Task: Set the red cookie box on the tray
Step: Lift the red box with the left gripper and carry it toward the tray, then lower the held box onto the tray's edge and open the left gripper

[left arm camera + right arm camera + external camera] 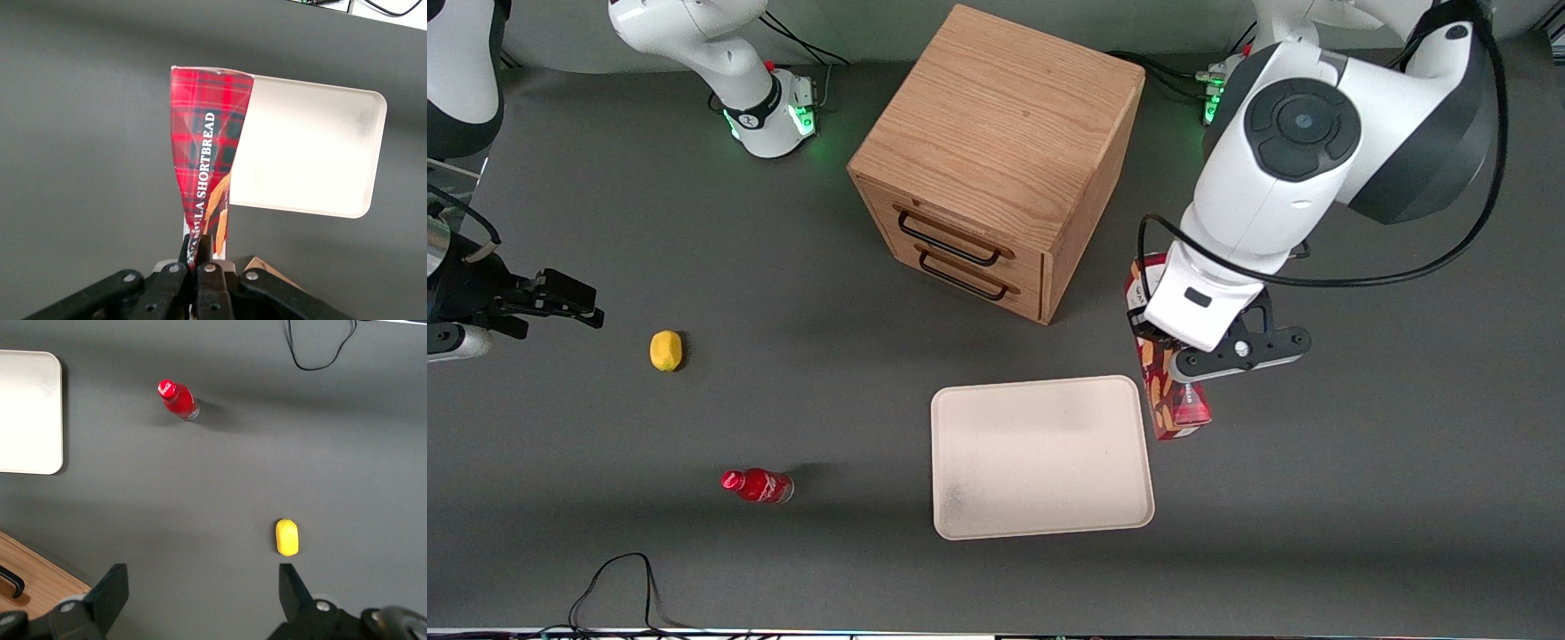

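Note:
The red cookie box (1178, 411) is a slim tartan carton with cookie pictures. It is held beside the tray (1040, 458), at the tray's edge toward the working arm's end. My left gripper (1167, 354) sits over the box's middle and hides much of it. In the left wrist view the gripper (200, 248) is shut on the box (207, 133), pinching its narrow edge. There the box's far end overlaps the rim of the cream-white tray (313, 153). The tray holds nothing and also shows in the right wrist view (27, 413).
A wooden two-drawer cabinet (996, 160) stands farther from the front camera than the tray. A yellow lemon (665, 350) and a small red bottle (758, 485) lie toward the parked arm's end. A black cable (614, 582) loops at the table's near edge.

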Controlling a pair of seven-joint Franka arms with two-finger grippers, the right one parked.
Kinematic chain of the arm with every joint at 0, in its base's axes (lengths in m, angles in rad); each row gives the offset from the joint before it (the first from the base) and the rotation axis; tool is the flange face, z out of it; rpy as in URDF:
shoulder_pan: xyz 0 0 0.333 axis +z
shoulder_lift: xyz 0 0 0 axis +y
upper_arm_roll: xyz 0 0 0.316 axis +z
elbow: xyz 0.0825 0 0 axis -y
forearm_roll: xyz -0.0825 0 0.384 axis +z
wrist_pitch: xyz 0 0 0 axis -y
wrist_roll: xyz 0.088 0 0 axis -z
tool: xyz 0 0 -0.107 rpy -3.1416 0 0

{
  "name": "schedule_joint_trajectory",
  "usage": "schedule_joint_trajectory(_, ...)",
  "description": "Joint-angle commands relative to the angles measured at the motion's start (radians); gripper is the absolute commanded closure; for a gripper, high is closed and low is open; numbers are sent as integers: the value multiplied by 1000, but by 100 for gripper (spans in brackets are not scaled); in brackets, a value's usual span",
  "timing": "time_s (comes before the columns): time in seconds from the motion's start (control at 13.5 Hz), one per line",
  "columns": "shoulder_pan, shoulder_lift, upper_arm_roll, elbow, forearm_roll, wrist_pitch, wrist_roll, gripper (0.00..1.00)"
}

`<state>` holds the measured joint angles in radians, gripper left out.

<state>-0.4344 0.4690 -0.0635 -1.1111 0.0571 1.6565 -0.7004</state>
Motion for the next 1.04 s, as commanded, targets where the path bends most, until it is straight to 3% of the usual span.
schedule_joint_trajectory(0.0,0,83,13,56,10,50,-14,100)
schedule_joint_trajectory(0.59,28,282,13,-73,44,408,7,100)
schedule_joint_trajectory(0.96,29,356,13,-90,64,514,15,100)
